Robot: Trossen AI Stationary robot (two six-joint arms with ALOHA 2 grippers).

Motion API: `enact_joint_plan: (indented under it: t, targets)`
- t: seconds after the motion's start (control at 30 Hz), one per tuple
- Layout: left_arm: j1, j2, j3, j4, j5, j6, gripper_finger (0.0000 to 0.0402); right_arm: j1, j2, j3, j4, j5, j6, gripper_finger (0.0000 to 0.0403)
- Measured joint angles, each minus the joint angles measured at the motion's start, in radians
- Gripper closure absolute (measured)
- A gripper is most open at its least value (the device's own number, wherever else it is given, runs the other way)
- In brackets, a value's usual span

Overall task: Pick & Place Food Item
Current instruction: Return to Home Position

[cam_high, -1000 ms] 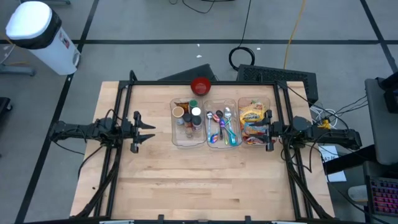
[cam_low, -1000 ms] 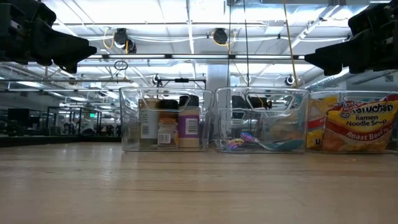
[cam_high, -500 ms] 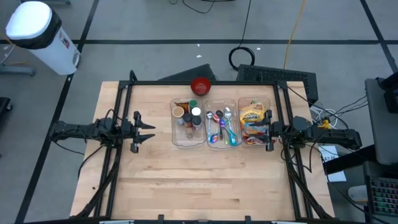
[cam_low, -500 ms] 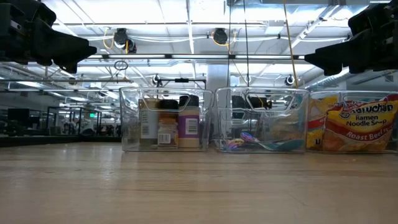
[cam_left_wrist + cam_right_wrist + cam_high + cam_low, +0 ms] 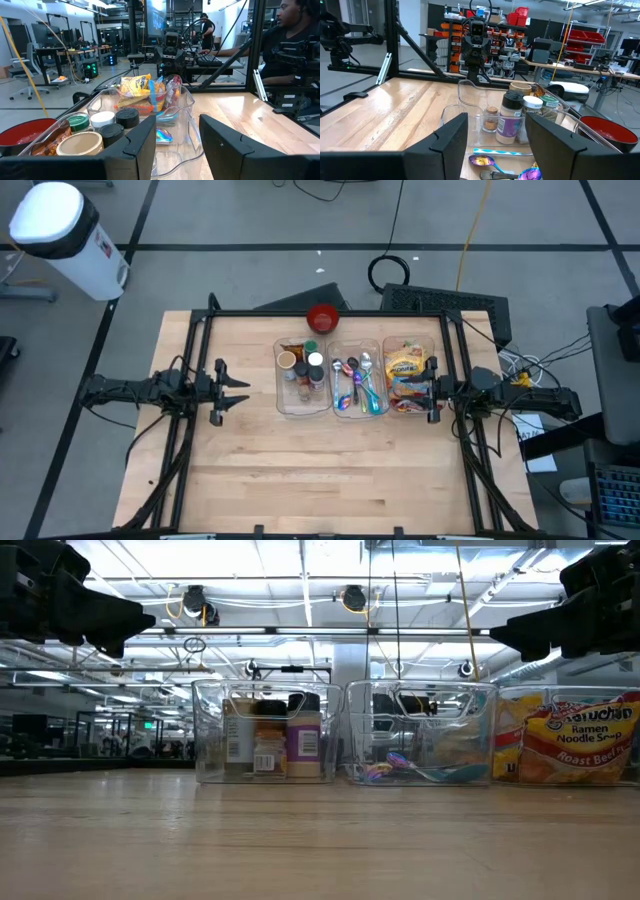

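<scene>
Three clear bins stand side by side at the table's middle-far part. The right bin (image 5: 412,375) holds ramen noodle packets (image 5: 578,738). The middle bin (image 5: 358,377) holds spoons. The left bin (image 5: 303,376) holds spice jars (image 5: 270,735). A red bowl (image 5: 322,317) sits at the far edge. My left gripper (image 5: 238,390) is open and empty, left of the bins, above the table. My right gripper (image 5: 424,392) is open and empty at the right bin's right side, above the table.
A black frame (image 5: 330,313) runs round the table's far and side edges. The near half of the wooden table (image 5: 320,480) is bare wood. A person (image 5: 295,40) sits beyond the table in the left wrist view.
</scene>
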Motion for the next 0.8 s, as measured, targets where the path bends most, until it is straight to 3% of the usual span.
enact_joint_plan:
  t: [0.8]
  targets:
    - [0.0, 0.0, 0.0, 0.0, 0.0, 0.0, 0.0243, 0.0, 0.0, 0.0, 0.0, 0.0, 0.0, 0.0213]
